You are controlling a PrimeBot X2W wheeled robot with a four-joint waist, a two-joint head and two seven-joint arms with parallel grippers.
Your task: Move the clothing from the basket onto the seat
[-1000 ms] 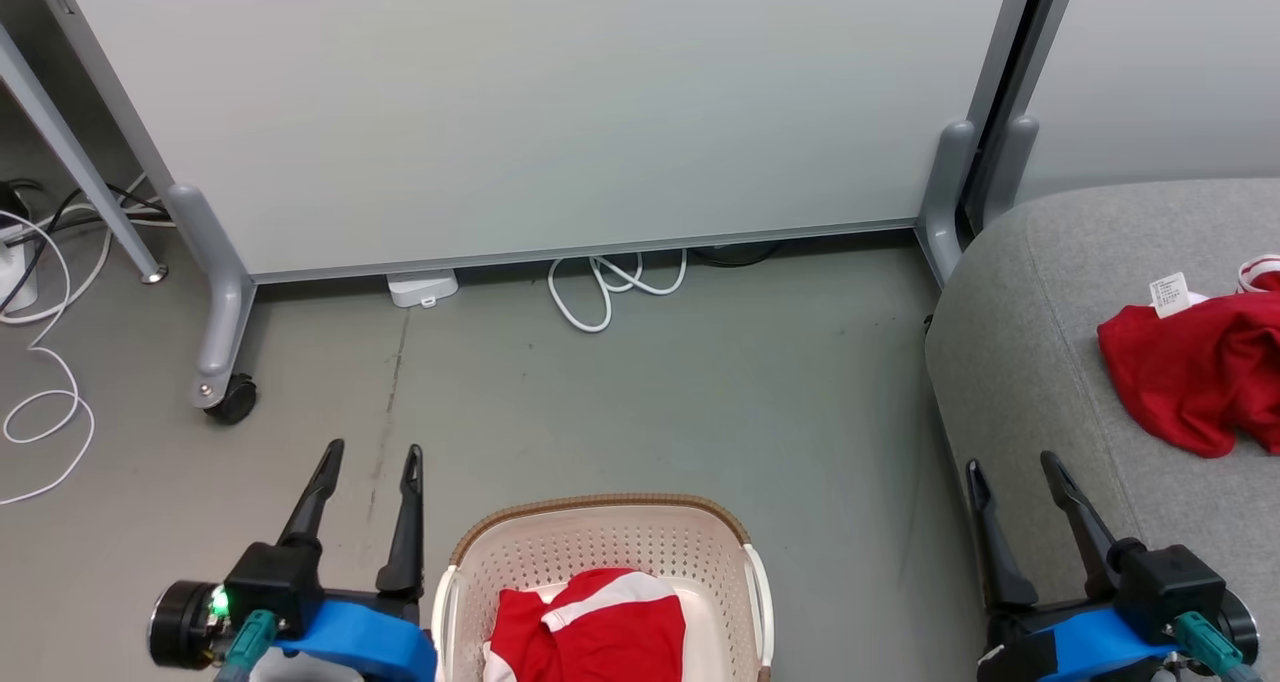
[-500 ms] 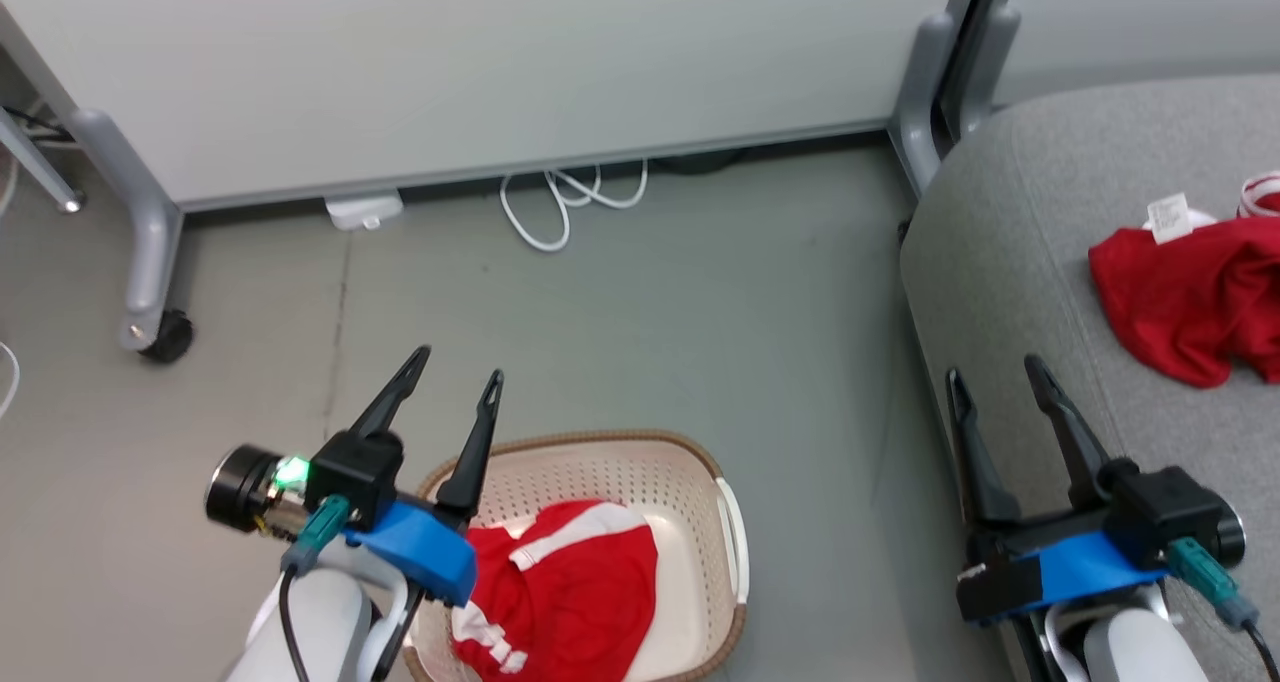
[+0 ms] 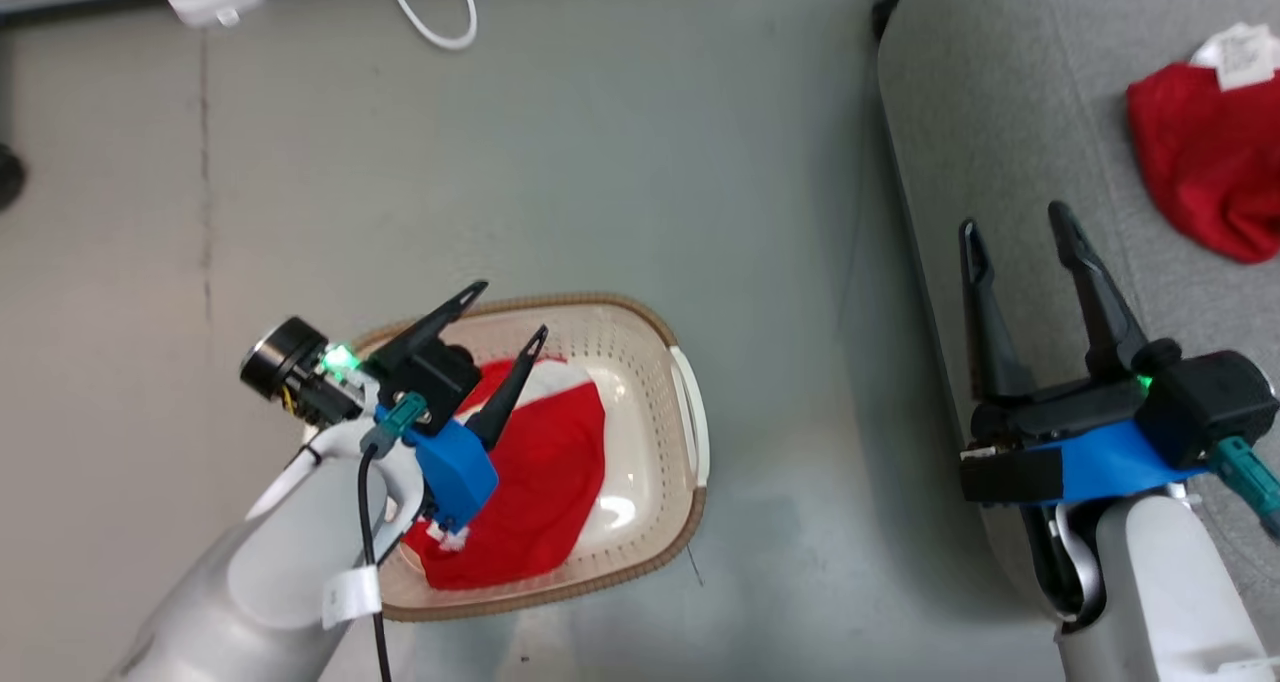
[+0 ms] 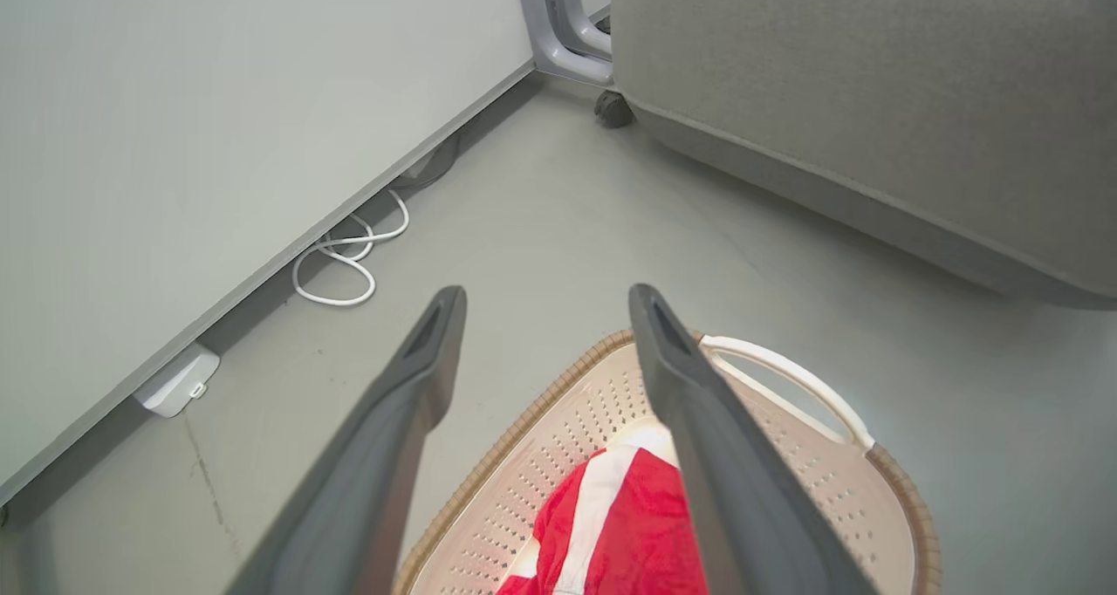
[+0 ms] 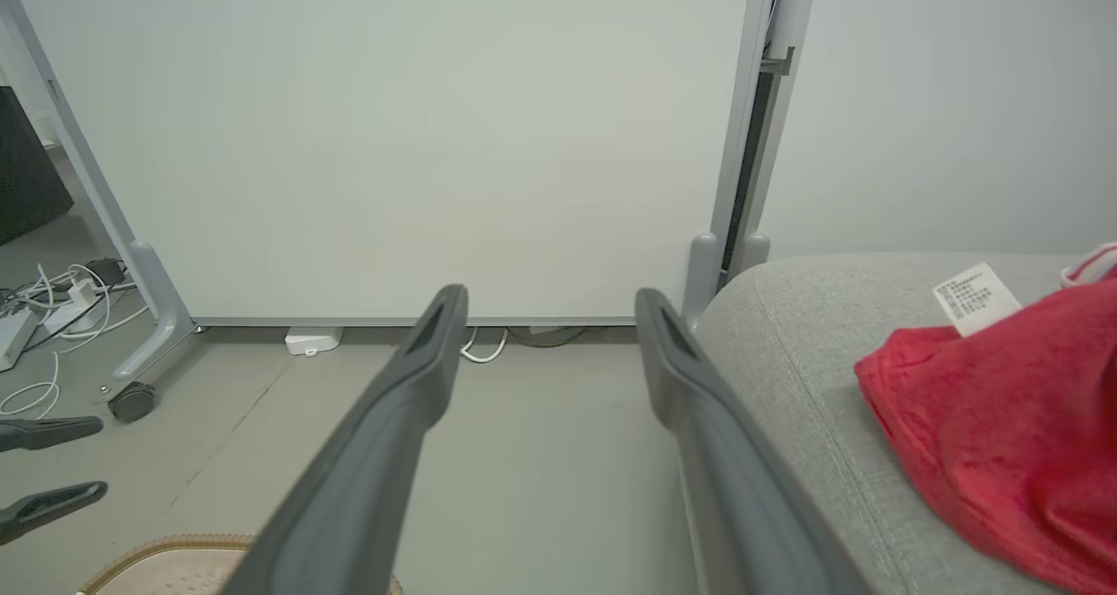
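Note:
A cream basket with a brown rim stands on the grey floor, and a red garment with white stripes lies inside it. My left gripper hangs open above the basket's back left part, over that garment and apart from it. The left wrist view looks between the open fingers of the left gripper at the garment and the basket rim. On the grey seat rests a second red garment with a white label. My right gripper is open and empty over the seat's left edge.
A white cable and a small white box lie on the floor by the partition panel. The panel's caster foot and more cables are at the left. Bare floor separates basket and seat.
The head camera has tilted down. My left gripper has moved from beside the basket to above the garment inside it, still open. The right gripper stays open by the seat's edge.

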